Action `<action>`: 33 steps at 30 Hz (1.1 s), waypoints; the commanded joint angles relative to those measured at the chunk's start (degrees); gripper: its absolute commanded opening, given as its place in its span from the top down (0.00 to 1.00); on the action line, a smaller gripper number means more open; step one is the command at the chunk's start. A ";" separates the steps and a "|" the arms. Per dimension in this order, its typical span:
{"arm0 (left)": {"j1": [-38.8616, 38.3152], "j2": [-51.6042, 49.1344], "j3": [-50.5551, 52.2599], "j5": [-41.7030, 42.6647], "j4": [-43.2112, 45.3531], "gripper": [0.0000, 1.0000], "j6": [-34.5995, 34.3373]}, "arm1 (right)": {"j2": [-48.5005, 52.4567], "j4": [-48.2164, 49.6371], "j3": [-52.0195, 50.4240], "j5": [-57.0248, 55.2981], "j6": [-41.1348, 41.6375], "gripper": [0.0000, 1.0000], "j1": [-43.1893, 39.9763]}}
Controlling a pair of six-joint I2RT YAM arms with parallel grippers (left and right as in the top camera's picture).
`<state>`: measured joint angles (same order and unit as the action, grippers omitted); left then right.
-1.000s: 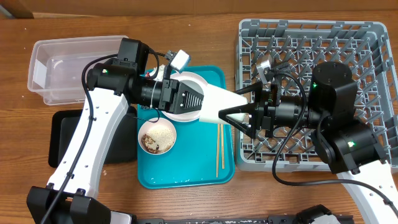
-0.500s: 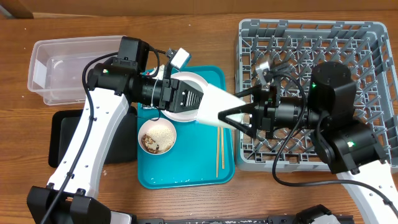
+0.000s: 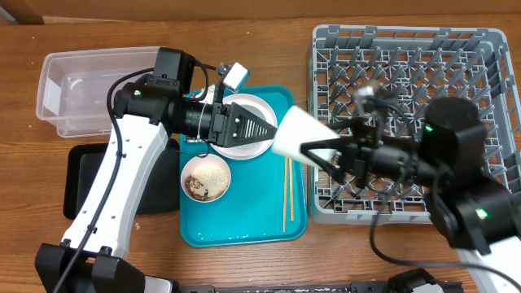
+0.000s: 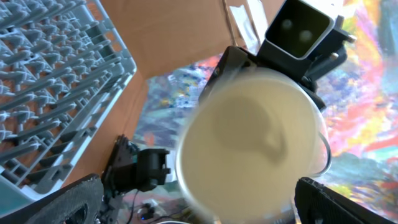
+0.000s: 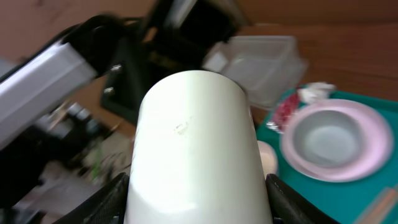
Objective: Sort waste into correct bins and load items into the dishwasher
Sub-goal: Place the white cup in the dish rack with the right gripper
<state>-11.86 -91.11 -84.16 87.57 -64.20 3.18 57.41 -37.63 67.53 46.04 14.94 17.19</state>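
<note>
A white cup hangs on its side over the teal tray's right edge, with my right gripper shut on it. In the right wrist view the cup fills the space between the two black fingers. My left gripper is open just left of the cup and no longer touches it. From the left wrist the cup shows end-on between widely spread fingers. The grey dishwasher rack stands on the right. A white bowl sits on the pink plate.
On the teal tray sit a small pinkish bowl with rice and scraps, and chopsticks. A red wrapper and a tissue lie by the plate. The clear tub and the black tray are at the left.
The left gripper opened and let go of the cup. The right gripper closed on it and drew it a little to the right, toward the rack.
</note>
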 commanded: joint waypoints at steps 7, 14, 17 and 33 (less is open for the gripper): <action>1.77 0.13 -1.05 -16.61 0.20 0.09 -4.79 | -3.65 -15.13 1.46 -28.15 0.59 0.43 -7.54; 1.77 0.50 -1.99 -24.30 0.09 0.18 -7.37 | 1.79 -25.20 1.46 -42.64 10.36 0.43 -7.52; 1.77 1.33 -3.28 -28.68 -0.09 0.18 -8.46 | 5.75 -28.61 1.46 -43.67 12.98 0.43 -7.52; 1.70 7.98 -6.93 -44.00 -3.80 0.09 -10.05 | 25.33 -31.87 2.64 -42.27 13.84 0.13 -7.52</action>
<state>-10.37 -83.59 -90.06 46.59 -67.09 -6.31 83.77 -69.82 67.77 3.49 28.32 9.82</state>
